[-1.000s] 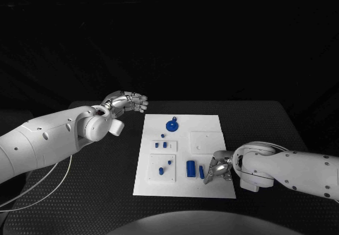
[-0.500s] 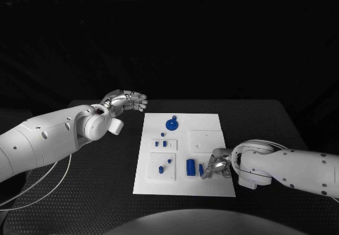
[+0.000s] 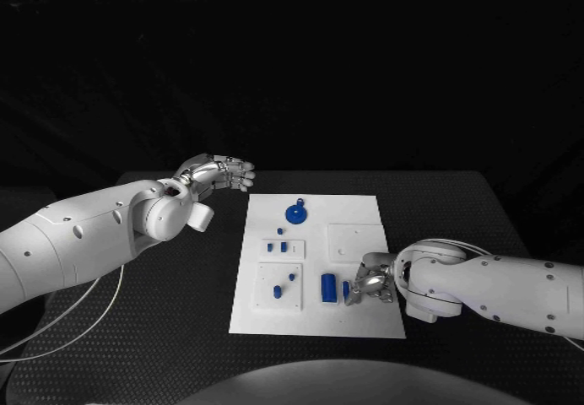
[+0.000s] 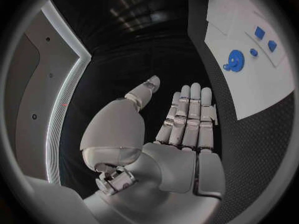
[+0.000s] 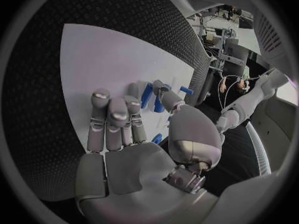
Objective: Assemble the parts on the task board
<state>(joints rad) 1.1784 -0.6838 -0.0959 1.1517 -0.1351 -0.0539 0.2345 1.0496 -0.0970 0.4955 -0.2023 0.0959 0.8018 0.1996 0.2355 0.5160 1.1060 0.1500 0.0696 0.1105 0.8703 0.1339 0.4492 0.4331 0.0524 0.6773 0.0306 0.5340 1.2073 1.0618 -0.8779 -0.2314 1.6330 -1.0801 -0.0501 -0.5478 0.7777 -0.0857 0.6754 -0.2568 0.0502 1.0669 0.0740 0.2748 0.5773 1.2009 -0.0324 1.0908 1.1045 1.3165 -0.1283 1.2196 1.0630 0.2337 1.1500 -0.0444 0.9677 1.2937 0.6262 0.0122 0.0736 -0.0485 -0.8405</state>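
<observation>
You are seeing the right hand (image 3: 371, 285) resting fingers-down on the task board (image 3: 353, 215) beside blue parts (image 3: 328, 288), grasp indiscernible; the left hand (image 3: 217, 175) is hovering empty, fingers loosely extended.

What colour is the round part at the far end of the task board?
Blue. The round part on the white task board shows best in the head view.

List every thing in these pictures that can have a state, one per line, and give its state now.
Left robot hand: raised off the task board's far left corner, fingers apart, holding nothing.
Right robot hand: down on the board's near right part, fingertips at a small blue part; grip cannot be told.
Task board: flat on the table.
Round blue part: on the board's far end.
Blue cylinder: lying flat, untouched.
</observation>
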